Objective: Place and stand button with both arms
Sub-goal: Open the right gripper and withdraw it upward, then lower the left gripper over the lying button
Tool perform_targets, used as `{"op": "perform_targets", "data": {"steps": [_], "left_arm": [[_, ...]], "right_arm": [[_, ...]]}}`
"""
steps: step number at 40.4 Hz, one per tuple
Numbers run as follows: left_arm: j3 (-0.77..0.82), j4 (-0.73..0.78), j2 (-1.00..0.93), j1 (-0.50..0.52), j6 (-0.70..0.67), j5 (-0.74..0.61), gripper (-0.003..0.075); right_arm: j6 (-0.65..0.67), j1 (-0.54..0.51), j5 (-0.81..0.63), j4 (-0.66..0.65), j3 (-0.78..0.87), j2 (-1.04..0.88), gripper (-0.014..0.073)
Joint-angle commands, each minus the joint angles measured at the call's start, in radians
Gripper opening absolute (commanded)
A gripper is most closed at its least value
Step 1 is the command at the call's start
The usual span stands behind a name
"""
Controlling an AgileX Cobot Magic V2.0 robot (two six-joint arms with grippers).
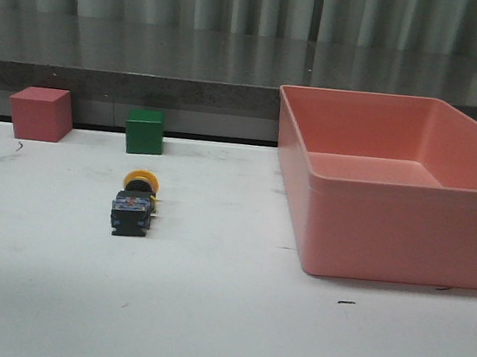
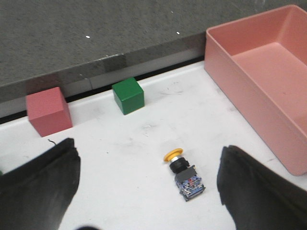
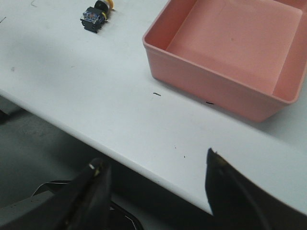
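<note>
A white table (image 1: 230,317), scuffed with small dark marks, fills the foreground, and its near edge drops off to a dim grey floor (image 3: 33,143) in the right wrist view. Behind the table runs a dark grey speckled ledge (image 1: 149,59) with a glossy top that reflects the pale, vertically pleated curtain (image 1: 243,0) hanging across the back. The light is soft and even.
</note>
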Motion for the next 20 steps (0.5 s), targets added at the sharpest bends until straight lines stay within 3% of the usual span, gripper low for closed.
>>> {"op": "perform_targets", "data": {"steps": [1,14,20], "left_arm": [[-0.097,-0.006,0.067,-0.031,-0.005,-0.018,0.0568],[-0.443,-0.039,0.406,-0.044,-0.165,0.335,0.0568],[-0.558,-0.039,0.544,-0.044,-0.231,0.425,0.0568]], "right_arm": [[-0.007,-0.006,-0.052,0.013,-0.024,0.005,0.0456],[-0.007,-0.006,-0.052,0.013,-0.024,0.005,0.0456],[-0.007,-0.006,-0.052,0.013,-0.024,0.005,0.0456]]}}
